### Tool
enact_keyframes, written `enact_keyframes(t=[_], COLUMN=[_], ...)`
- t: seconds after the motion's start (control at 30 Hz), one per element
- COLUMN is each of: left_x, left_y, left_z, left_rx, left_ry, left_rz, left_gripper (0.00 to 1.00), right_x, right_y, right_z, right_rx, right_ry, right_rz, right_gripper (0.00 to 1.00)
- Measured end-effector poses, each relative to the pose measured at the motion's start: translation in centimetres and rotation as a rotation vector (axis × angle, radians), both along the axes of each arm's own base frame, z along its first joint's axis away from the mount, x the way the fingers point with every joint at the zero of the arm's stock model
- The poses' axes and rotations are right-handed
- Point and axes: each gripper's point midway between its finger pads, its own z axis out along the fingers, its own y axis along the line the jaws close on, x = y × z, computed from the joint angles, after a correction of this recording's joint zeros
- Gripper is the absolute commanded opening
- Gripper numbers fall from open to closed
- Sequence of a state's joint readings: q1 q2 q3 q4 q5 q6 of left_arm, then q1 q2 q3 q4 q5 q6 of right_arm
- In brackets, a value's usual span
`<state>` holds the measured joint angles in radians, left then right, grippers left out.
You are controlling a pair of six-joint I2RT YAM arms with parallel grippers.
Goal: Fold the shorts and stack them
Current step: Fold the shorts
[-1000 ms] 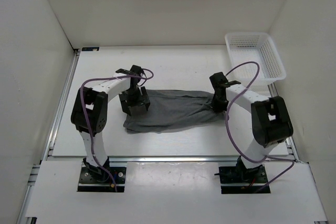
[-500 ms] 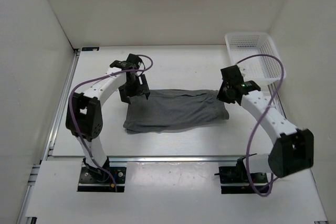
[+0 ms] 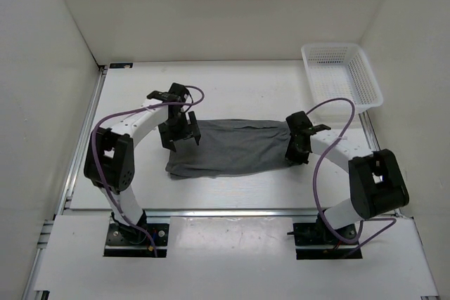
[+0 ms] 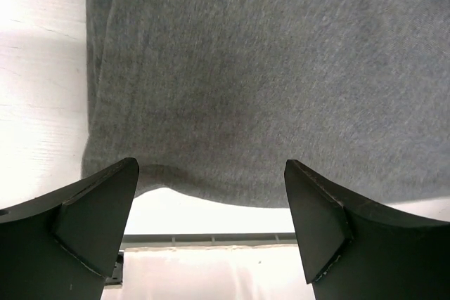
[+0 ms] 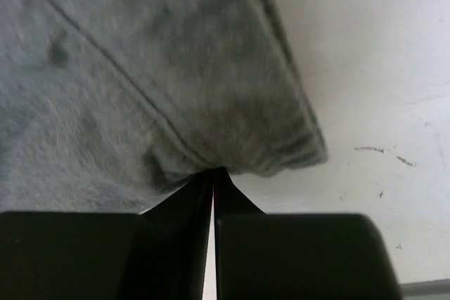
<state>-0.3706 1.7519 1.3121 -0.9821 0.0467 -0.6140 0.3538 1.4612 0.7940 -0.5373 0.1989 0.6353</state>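
Note:
The grey shorts (image 3: 232, 147) lie flat in a long band across the middle of the table. My left gripper (image 3: 181, 138) hovers open over their left end; in the left wrist view its fingers (image 4: 98, 209) stand wide apart above the cloth (image 4: 267, 68) and its near hem, with nothing between them. My right gripper (image 3: 295, 154) is at the shorts' right end. In the right wrist view its tips (image 5: 213, 172) are pressed together at the near edge of the fabric (image 5: 140, 68), which puckers where they meet it.
A white mesh basket (image 3: 368, 82) stands at the back right corner. White walls enclose the table on three sides. A metal rail (image 3: 232, 210) runs along the near edge in front of the arm bases.
The right arm swung out toward the basket and came back to the shorts' right end, now nearer. That end, bunched a second ago, lies flatter. The left gripper shifted slightly.

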Motion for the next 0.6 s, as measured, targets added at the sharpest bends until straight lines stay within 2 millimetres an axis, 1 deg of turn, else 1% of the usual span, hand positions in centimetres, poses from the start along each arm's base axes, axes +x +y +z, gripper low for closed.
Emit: enact_keyframes(t=[0.03,0.07,0.13,0.17,0.2,0.23,0.27,0.3,0.37,0.4,0.43,0.47,0.53,0.6], left_x=[0.1,0.2,0.4,0.5,0.5,0.6,0.6,0.6,0.3,0.0,-0.4,-0.8,-1.7,-2.5], left_y=[0.0,0.1,0.6,0.9,1.2,1.6,2.2,2.9,4.6,5.2,5.8,6.2,6.2,5.8], left_z=[0.2,0.4,0.9,1.2,1.6,1.9,2.1,2.0,1.3,0.6,-0.2,-1.1,-2.7,-4.1], left_rx=[0.002,0.007,0.021,0.029,0.035,0.039,0.041,0.043,0.048,0.047,0.043,0.043,0.033,0.019], left_ry=[-0.004,-0.009,-0.029,-0.038,-0.050,-0.061,-0.073,-0.081,-0.067,-0.051,-0.025,0.003,0.054,0.096], left_rz=[0.000,-0.001,0.005,0.011,0.014,0.022,0.034,0.048,0.085,0.097,0.111,0.124,0.128,0.124], left_gripper=[0.96,0.96,0.96,0.96,0.96,0.96,0.97,0.97,0.97,0.97,0.97,0.97,0.97,0.93], right_x=[0.1,0.4,1.4,2.1,2.8,3.7,4.5,5.2,6.3,6.6,6.7,6.8,6.7,6.3], right_y=[0.1,0.2,0.5,0.6,0.8,1.1,1.2,1.3,1.4,1.4,1.4,1.4,1.2,1.0], right_z=[-0.2,0.0,1.2,2.2,3.4,5.1,7.0,8.9,12.5,13.9,15.2,16.1,16.8,16.4], right_rx=[-0.002,0.000,0.005,0.009,0.016,0.025,0.034,0.043,0.056,0.061,0.065,0.066,0.060,0.049], right_ry=[0.008,0.005,-0.028,-0.057,-0.087,-0.134,-0.185,-0.238,-0.330,-0.366,-0.392,-0.414,-0.428,-0.407], right_rz=[0.003,0.007,0.015,0.018,0.020,0.025,0.031,0.033,0.039,0.042,0.045,0.047,0.052,0.055], right_gripper=[0.05,0.09,0.16,0.27,0.33,0.40,0.42,0.50,0.54,0.57,0.59,0.59,0.59,0.60])
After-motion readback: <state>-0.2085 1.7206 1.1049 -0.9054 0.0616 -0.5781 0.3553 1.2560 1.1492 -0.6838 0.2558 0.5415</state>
